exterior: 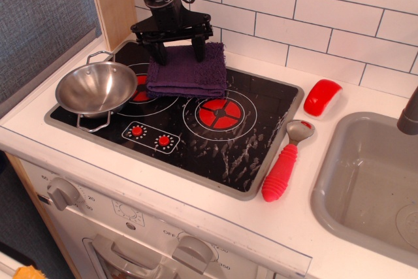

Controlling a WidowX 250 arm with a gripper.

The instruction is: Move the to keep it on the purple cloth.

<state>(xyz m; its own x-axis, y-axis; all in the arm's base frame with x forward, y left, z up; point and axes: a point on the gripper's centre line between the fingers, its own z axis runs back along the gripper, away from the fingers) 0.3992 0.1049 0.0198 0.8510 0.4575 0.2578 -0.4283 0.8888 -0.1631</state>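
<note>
One black gripper (179,50) hangs over the back part of the purple cloth (187,74), and we see its two fingers (198,48) spread wide, one near the left edge of the cloth and one near the right. The fingertips are over the back half of the cloth; we cannot tell if they touch it. Nothing is held between them. The cloth lies folded on the black stove top (255,112), over the back left burner, and it covers a part of this burner. Just to the left of the cloth stands a steel bowl (96,88) with wire handles, on the front left corner of the stove. The red burner (220,114) at the right of the cloth is bare. On the white counter (196,191), right of the stove, we see a spoon with a red handle (285,163), and behind it a small red object (322,97). The grey sink (369,184) is at the far right.
</note>
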